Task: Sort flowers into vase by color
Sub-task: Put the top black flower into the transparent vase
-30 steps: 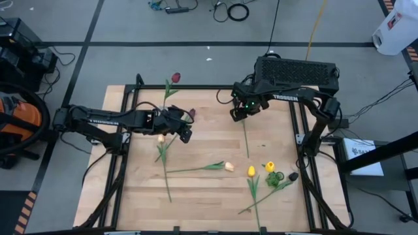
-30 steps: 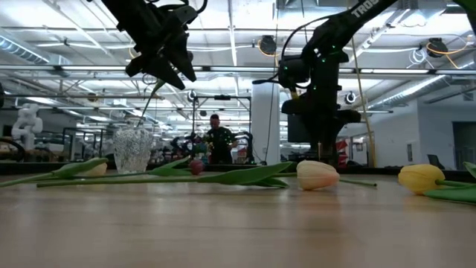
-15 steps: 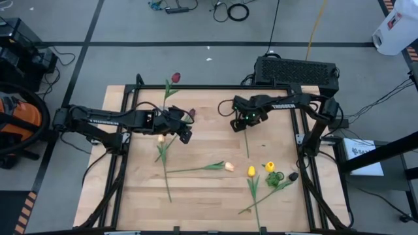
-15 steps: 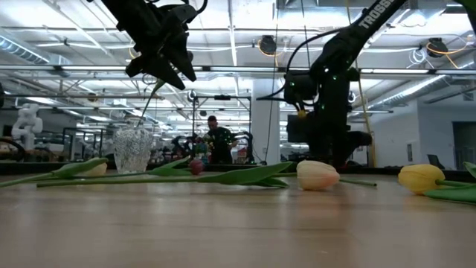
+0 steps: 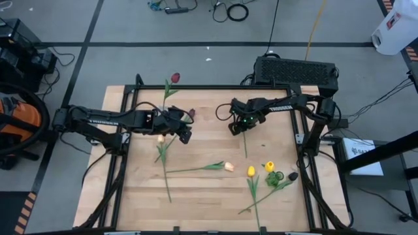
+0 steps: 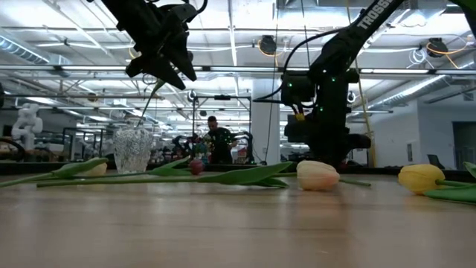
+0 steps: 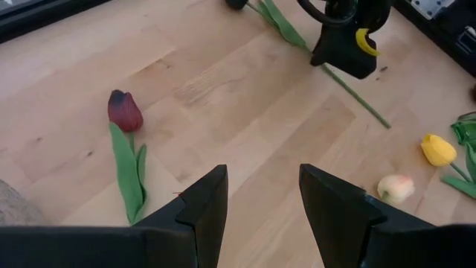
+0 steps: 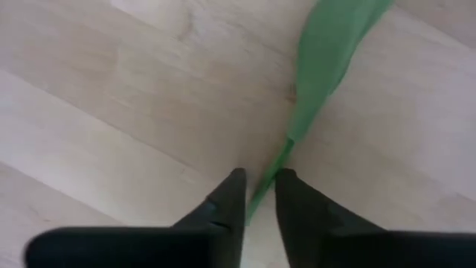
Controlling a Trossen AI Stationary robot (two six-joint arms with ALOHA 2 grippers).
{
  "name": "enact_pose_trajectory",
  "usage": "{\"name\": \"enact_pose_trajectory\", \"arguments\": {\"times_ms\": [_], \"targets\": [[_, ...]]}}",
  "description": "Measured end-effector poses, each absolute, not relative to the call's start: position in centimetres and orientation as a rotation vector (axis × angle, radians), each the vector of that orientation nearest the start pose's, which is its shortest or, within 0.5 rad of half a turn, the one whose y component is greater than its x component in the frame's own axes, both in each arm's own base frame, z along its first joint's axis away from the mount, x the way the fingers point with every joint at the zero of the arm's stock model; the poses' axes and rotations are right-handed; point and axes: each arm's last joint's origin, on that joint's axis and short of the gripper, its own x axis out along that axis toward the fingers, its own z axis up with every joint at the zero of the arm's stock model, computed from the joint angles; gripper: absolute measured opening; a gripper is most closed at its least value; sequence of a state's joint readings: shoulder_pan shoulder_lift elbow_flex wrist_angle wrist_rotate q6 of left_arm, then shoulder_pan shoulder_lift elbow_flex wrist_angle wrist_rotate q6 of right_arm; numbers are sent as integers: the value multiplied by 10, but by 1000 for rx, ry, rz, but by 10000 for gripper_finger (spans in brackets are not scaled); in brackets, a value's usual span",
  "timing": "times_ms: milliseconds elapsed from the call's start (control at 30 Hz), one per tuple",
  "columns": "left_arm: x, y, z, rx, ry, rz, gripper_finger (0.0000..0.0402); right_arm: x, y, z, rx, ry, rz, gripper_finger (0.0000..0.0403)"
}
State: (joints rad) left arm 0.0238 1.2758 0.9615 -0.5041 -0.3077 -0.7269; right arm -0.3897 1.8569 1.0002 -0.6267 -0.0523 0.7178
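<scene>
My right gripper stands low over the far right of the table. It is closing on the thin green stem of a tulip that lies flat; its dark head points to the far side. My left gripper hangs open and empty above the glass vase. A dark red tulip leans out of the vase. Another dark red tulip, cream ones and yellow ones lie on the wood. My right gripper has the tulip's bare stem between its two fingertips, just below the long leaf. The fingers come from above, pointing down, and lie across the stem. The flower lies flat on the table.
A cream head lies near the left gripper. A green clump with a dark head lies at the near right. A black box stands beyond the table's far right edge. A person shows far off in the room.
My right gripper has come down toward the table and moved a little toward the near edge. It now stands low over the lying stem. The flowers have not moved.
</scene>
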Motion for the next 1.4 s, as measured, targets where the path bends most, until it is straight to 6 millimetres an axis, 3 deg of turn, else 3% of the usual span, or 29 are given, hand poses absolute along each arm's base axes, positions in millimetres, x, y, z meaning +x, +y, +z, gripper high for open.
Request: {"name": "enact_pose_trajectory", "arguments": {"times_ms": [167,367,500,700,1033,1133,1267,1400], "targets": [[260,15,268,-570,652,578,176,287,-118,124,831,1302,-730,7],[262,15,270,-577,632,566,176,286,-123,150,780,1263,-721,2],[263,16,271,-583,610,564,176,283,-123,188,738,1117,-734,1],[271,19,281,-602,487,531,176,264,-116,246,675,893,-706,1],[287,23,317,-371,144,385,176,221,-88,341,449,415,-557,0],[289,25,327,-316,50,355,176,209,-79,365,391,280,-435,0],[291,27,341,-249,-73,240,176,214,-69,379,325,164,-262,0],[296,28,345,-220,-146,174,176,239,-60,372,295,166,-154,0]]}}
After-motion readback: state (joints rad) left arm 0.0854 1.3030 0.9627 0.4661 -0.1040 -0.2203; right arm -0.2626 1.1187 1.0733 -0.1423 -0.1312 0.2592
